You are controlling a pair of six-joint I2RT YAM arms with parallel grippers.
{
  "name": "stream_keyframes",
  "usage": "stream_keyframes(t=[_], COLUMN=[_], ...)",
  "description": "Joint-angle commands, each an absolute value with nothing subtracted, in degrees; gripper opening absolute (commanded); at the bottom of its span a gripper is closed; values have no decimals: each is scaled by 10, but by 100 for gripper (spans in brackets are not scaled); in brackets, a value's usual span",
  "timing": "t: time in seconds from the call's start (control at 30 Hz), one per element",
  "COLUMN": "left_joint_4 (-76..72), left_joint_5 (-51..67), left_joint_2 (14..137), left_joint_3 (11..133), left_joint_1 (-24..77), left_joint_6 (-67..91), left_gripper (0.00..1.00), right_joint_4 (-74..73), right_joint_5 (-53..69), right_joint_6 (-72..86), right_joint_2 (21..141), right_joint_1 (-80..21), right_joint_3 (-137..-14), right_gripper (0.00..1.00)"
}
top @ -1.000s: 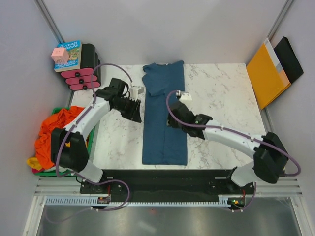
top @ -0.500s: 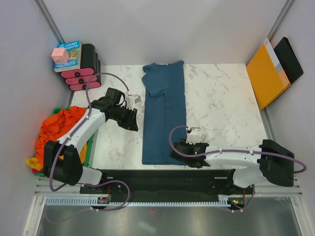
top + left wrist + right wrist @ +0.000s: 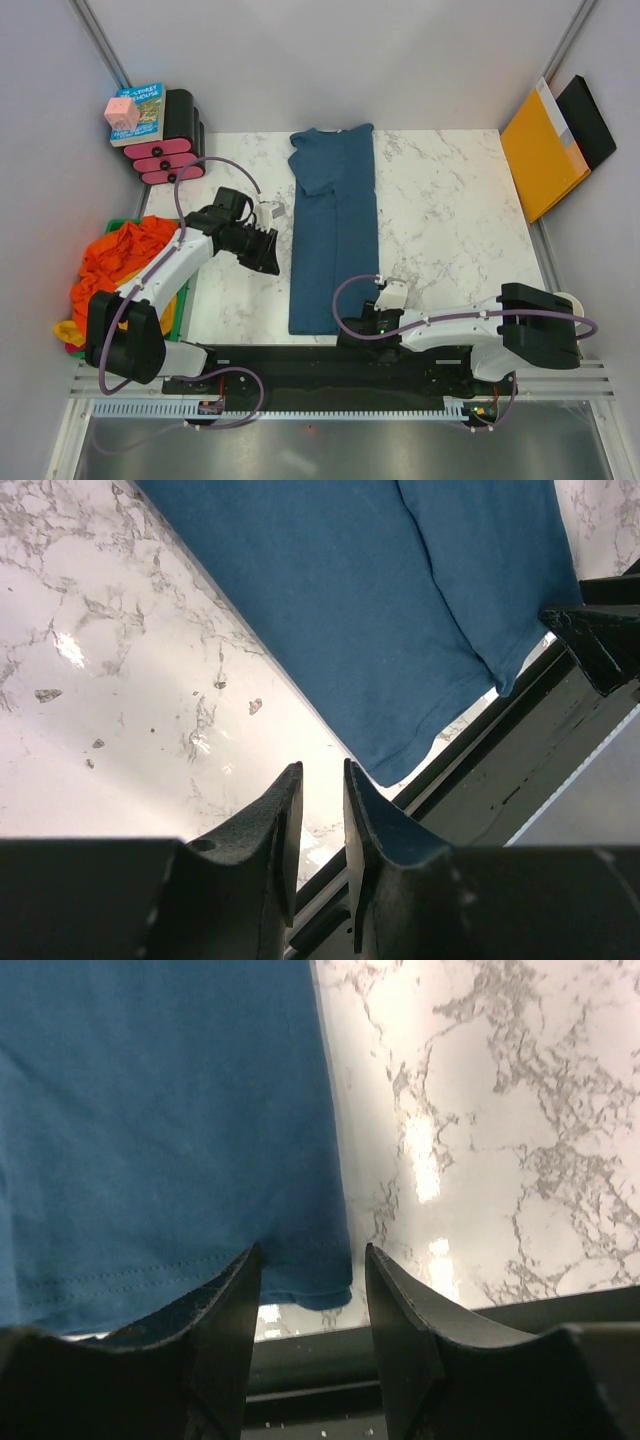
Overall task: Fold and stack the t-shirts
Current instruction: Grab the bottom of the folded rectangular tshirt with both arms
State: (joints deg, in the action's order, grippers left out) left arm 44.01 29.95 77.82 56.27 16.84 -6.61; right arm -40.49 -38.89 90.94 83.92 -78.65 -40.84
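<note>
A dark teal-blue t-shirt (image 3: 335,235) lies on the marble table (image 3: 450,220), folded lengthwise into a long strip that runs from the far edge to the near edge. My right gripper (image 3: 352,327) sits low at the shirt's near right corner. In the right wrist view this gripper (image 3: 310,1252) is open and the corner of the hem (image 3: 300,1280) lies between its fingers, untouched. My left gripper (image 3: 270,256) hovers left of the shirt over bare marble. In the left wrist view it (image 3: 320,772) is open by a narrow gap with nothing in it. Orange and yellow t-shirts (image 3: 115,265) are heaped at the left.
A green bin (image 3: 183,300) holds the heap beside the table's left edge. A book with a pink cube (image 3: 122,112) tops a black and pink stack (image 3: 170,150) at the back left. An orange envelope (image 3: 540,150) and a black folder lean at the back right. A black rail (image 3: 330,358) borders the near edge.
My right arm has swung from the shirt's middle down to its near right corner. My left gripper has drawn slightly back toward the near left.
</note>
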Motion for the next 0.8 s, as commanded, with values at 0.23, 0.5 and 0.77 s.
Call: stream_keyframes(t=[0.23,0.5,0.77], left_joint_4=[421,341,109], left_joint_5=[298,221,244], left_joint_2=[764,679,661], left_joint_3=[561,564,469], left_joint_1=[168,147,-45], left_joint_6=[-55,-40,-34], left_gripper=[30,31,34], right_joint_4=[-408,-531,-799], right_joint_5=[-408,-519,-723], right_joint_6=[976,959,886], right_joint_2=[857,858,871], right_joint_1=[-794,-847,-842], right_joint_3=[-387,-520,-819], right_gripper=[50,58,71])
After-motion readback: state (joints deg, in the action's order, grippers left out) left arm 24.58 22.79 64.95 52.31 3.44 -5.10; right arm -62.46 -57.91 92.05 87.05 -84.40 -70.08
